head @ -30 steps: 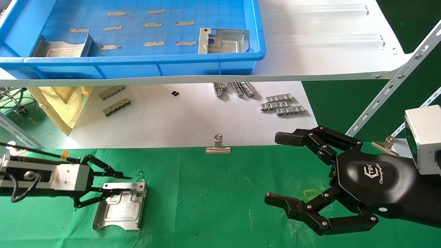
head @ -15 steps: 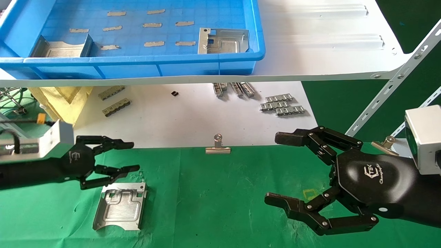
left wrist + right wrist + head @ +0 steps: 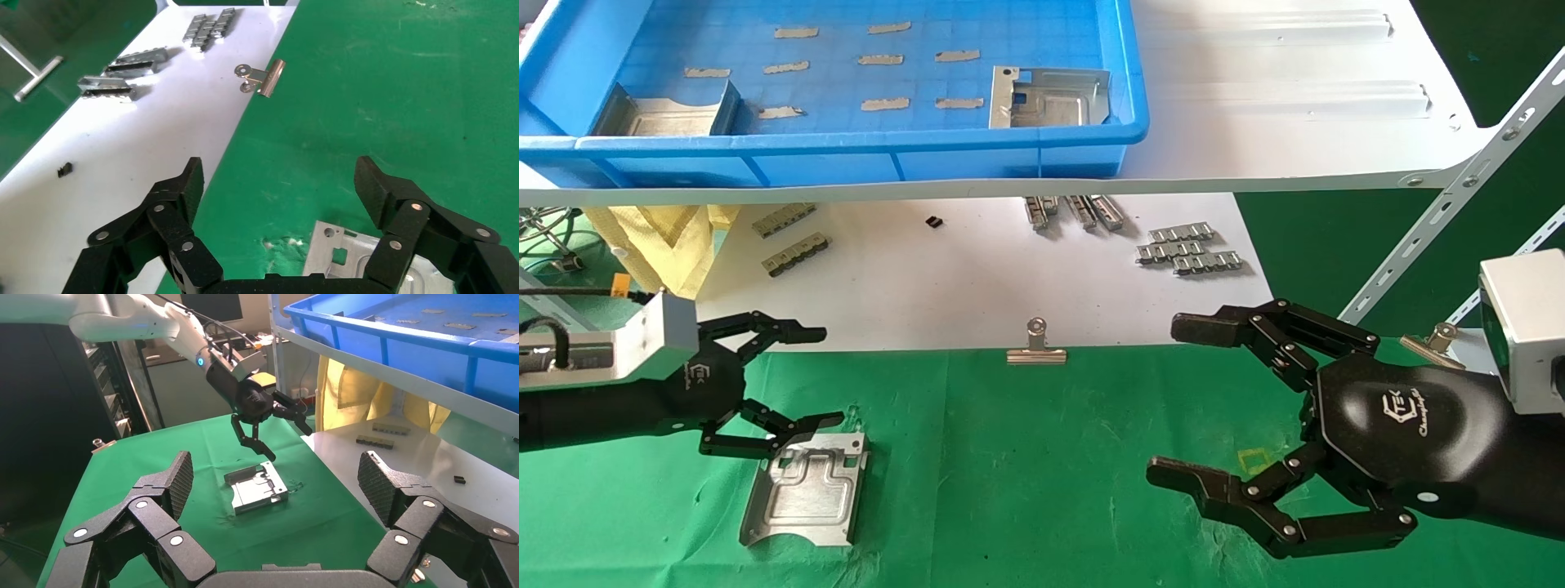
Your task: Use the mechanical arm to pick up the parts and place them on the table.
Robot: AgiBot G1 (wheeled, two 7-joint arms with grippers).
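Observation:
A silvery stamped part (image 3: 805, 488) lies flat on the green table (image 3: 1026, 474) at the front left. It also shows in the left wrist view (image 3: 355, 260) and the right wrist view (image 3: 256, 489). My left gripper (image 3: 823, 377) is open and empty, hovering just above the part's far edge. My right gripper (image 3: 1173, 400) is open and empty over the table's right side. Two more parts lie in the blue tray (image 3: 862, 155) on the shelf: one at the left (image 3: 666, 114), one at the right (image 3: 1046, 98).
A white shelf board (image 3: 1295, 122) carries the tray. Below it a white sheet (image 3: 944, 286) holds ribbed metal strips (image 3: 1189, 249) and a small black piece (image 3: 934, 221). Binder clips (image 3: 1036, 349) sit at the cloth's edge. A slanted shelf brace (image 3: 1459, 196) stands at the right.
My left gripper opened above the part on the cloth, rose and turned, and now hovers open over its far edge. The right arm has not moved.

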